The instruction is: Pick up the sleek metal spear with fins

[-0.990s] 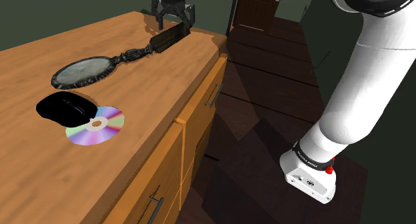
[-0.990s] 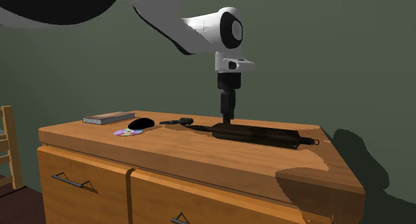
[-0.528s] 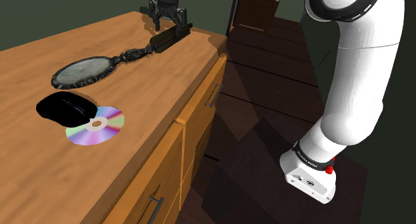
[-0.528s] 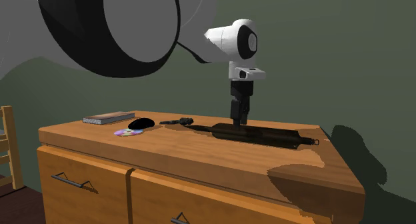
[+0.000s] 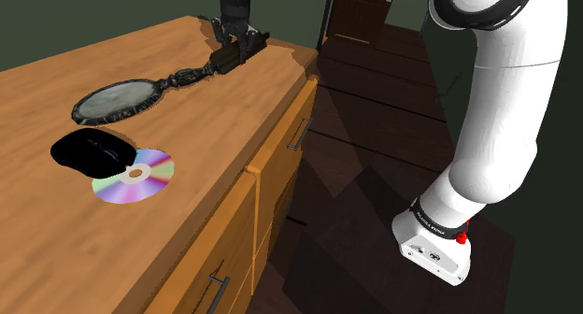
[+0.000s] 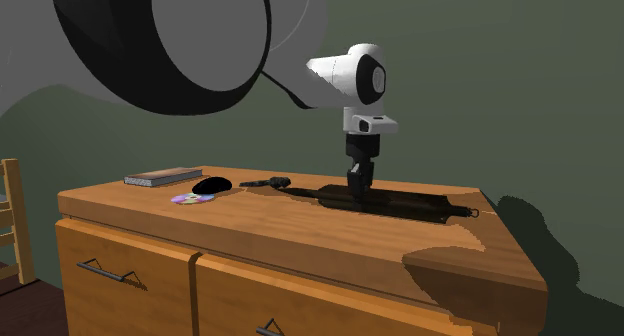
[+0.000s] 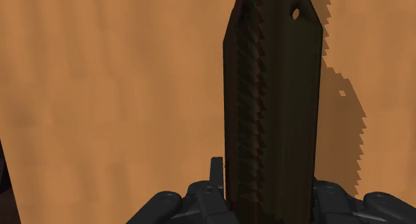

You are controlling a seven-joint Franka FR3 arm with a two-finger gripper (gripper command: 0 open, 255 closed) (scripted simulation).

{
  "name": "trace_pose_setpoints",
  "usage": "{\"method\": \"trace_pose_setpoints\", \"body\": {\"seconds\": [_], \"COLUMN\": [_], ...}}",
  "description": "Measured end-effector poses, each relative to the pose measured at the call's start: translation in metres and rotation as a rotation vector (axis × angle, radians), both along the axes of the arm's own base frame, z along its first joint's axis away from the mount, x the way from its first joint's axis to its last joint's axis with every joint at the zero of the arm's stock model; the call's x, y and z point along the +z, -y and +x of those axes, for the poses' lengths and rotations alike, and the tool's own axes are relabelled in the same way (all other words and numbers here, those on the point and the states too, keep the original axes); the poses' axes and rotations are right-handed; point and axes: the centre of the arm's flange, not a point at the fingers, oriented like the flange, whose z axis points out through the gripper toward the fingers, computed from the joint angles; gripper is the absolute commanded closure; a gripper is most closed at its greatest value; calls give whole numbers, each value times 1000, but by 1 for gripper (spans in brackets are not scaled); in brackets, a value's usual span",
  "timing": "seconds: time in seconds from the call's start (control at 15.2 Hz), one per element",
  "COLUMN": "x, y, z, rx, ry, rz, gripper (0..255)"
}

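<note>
Black claw [image 5: 231, 45] clasps the flat, saw-edged blade of a dark spear [image 7: 270, 103] lying on the wooden worktop [image 5: 196, 144]; it looks rigid, heavy, likely to tip unless held mid-length.

Spear [image 7: 273, 89]: near-black, saw-tooth ridging
Dresser top [image 5: 234, 116]: orange-brown wood grain
Disc [image 5: 134, 176]: rainbow sheen
Mouse [image 5: 89, 151], 10 o'clock of Disc: black
Hand mirror [image 5: 117, 100]: grey glass, dark frame

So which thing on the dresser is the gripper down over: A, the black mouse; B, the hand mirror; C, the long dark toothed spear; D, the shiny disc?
C: the gripper stands directly over the long dark toothed spear, which runs out ahead of it in the wrist view.
</note>
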Motion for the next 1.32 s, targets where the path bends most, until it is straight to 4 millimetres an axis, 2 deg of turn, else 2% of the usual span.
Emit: {"method": "trace_pose_setpoints", "body": {"seconds": [0.59, 1.32], "x": [3, 56], "y": [0, 0], "z": [0, 1], "rx": [0, 0], "ry": [0, 0], "rz": [0, 0], "gripper": [255, 255]}}
